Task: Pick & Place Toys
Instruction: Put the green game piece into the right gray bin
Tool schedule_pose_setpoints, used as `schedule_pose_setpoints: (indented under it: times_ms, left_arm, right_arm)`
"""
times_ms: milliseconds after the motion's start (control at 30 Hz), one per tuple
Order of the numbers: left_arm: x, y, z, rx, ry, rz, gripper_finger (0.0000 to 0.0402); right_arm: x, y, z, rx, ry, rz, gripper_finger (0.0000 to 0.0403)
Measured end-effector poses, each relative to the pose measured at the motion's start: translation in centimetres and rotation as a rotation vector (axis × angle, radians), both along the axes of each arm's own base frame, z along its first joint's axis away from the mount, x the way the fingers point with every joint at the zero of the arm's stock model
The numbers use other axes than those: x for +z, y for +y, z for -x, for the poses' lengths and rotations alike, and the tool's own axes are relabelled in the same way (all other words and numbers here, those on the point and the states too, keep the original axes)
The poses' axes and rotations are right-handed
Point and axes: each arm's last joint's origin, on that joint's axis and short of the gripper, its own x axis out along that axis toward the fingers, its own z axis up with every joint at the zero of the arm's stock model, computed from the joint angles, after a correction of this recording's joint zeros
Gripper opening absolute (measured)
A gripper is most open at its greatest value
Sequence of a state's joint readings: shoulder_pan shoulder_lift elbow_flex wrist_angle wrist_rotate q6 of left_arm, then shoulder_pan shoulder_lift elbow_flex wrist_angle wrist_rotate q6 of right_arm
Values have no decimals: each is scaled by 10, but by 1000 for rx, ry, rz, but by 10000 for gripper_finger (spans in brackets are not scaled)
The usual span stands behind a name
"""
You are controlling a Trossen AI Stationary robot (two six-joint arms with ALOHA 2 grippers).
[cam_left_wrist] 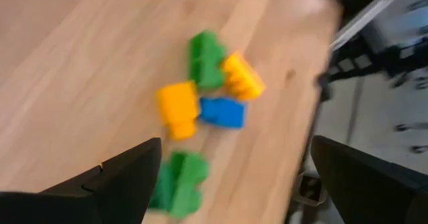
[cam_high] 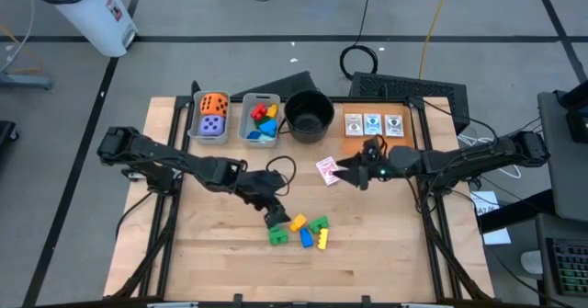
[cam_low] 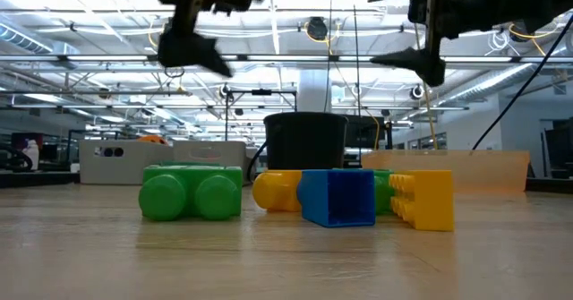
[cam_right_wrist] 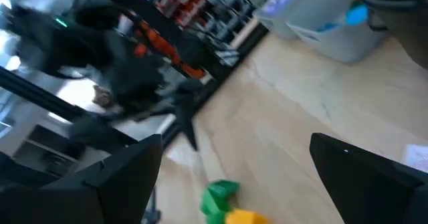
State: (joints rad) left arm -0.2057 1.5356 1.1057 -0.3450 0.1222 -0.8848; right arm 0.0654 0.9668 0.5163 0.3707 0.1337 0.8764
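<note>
Several toy blocks lie in a loose cluster on the wooden table [cam_high: 220, 271], near its middle front: a green one [cam_high: 278, 236], a yellow one [cam_high: 298, 222], a blue one [cam_high: 306, 238], with a second green and a second yellow beside them. My left gripper [cam_high: 272, 207] hangs open above the cluster's left end, tipped down toward it; the green block [cam_left_wrist: 180, 180] shows between its fingers, untouched. My right gripper [cam_high: 352, 168] is open, held level and high over the table's middle right. A white-edged card [cam_high: 327, 170] lies flat under its tips.
Along the far edge stand a grey bin [cam_high: 211, 117] with an orange and a purple die, a grey bin [cam_high: 261, 120] with red, blue and yellow blocks, a round black pot [cam_high: 309, 115], and three cards [cam_high: 372, 124] in a row. Bare wood lies in front of the cluster.
</note>
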Motion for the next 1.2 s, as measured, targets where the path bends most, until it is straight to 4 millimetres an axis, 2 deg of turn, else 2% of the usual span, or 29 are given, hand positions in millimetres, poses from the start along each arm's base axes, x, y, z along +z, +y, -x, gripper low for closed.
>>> schedule_pose_setpoints:
  times_ms: [100, 300, 600, 933, 1200]
  left_arm:
    - [-5, 1, 5, -4, 73, -30, 388]
    - [-11, 3, 5, -32, 96, -86, 388]
    - [-50, -2, -11, -108, 218, -43, 388]
    - [-62, -1, -17, -122, 230, -19, 388]
    - [-91, 5, -21, -100, 371, 29, 388]
  right_arm:
    - [4, 0, -1, 0, -47, -4, 375]
    - [9, 0, -1, 2, -94, -8, 375]
    - [9, 0, -1, -1, -96, -7, 375]
    - [9, 0, -1, 7, -93, 26, 375]
    - [6, 0, -1, 7, -62, 27, 375]
